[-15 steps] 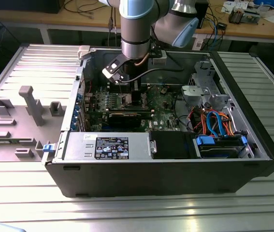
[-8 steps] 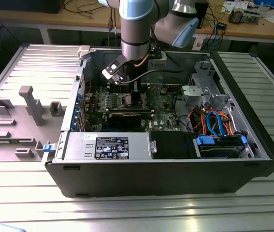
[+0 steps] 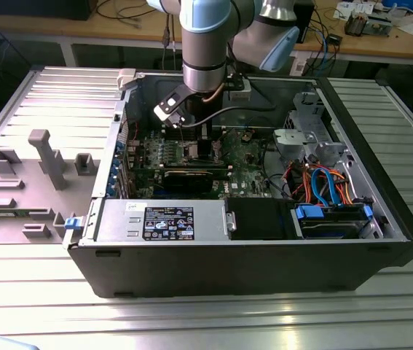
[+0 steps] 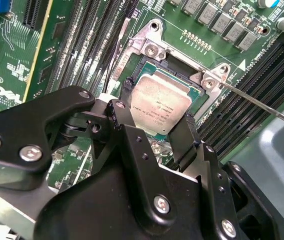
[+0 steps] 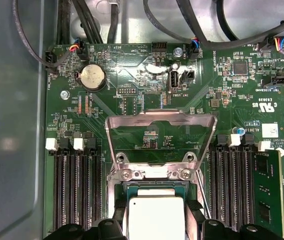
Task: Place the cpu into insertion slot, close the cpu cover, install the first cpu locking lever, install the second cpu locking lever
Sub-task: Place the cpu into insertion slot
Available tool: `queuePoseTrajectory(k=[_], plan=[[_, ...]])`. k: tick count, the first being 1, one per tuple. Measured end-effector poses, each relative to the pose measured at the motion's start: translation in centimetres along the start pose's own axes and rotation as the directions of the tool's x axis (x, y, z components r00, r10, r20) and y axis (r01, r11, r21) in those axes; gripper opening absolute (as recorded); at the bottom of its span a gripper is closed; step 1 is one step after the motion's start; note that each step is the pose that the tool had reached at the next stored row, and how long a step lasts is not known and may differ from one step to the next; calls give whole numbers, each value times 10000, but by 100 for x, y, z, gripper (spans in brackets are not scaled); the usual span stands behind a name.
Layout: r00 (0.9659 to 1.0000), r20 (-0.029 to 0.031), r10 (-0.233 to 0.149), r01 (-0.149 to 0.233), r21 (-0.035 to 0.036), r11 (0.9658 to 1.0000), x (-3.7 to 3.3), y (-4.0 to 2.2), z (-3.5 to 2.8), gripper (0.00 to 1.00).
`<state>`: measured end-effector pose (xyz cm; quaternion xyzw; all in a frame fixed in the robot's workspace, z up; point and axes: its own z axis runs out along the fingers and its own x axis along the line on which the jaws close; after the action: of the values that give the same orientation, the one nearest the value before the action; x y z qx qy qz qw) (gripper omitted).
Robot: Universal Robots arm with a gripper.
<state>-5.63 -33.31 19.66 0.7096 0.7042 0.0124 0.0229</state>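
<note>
Exterior view, nearest: ribbed metal table (image 3: 191,321) with one open case (image 3: 191,266) on it. Along the case's near wall there is one power supply (image 3: 162,221), and one blue-clipped drive bay (image 3: 333,219) toward the exterior view's right. One grey fixture (image 3: 46,157) stands outside the case on the exterior view's left.

Farther in: one arm (image 3: 206,36) reaches down to the green board (image 3: 246,157).

Second wrist view: one gripper (image 4: 153,120) with two black fingers (image 4: 182,137), one on each of two opposite edges of the cpu (image 4: 159,102). The fingers touch those edges, clamped on the chip. There is one cpu, silver top up, lying inside the rim of the slot (image 4: 154,67). I cannot tell if it is fully seated. One thin lever (image 4: 262,106) shows on each side of the slot.

First wrist view: one cover (image 5: 131,120) stands raised off the slot on the far side, with the board showing through its cut-out. Two screws sit at its hinge. There are two banks of memory slots, one on each side of the slot. One memory module (image 5: 267,190) is seated in one bank. Beyond the cover lies one coin cell (image 5: 92,77).

Farthest: a bench (image 3: 381,44) behind the case.
</note>
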Motion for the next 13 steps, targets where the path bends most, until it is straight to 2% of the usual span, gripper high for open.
queuePoseTrajectory(k=[13], plan=[[10000,-1,1,-1,-1,10000,0,0,6,54]])
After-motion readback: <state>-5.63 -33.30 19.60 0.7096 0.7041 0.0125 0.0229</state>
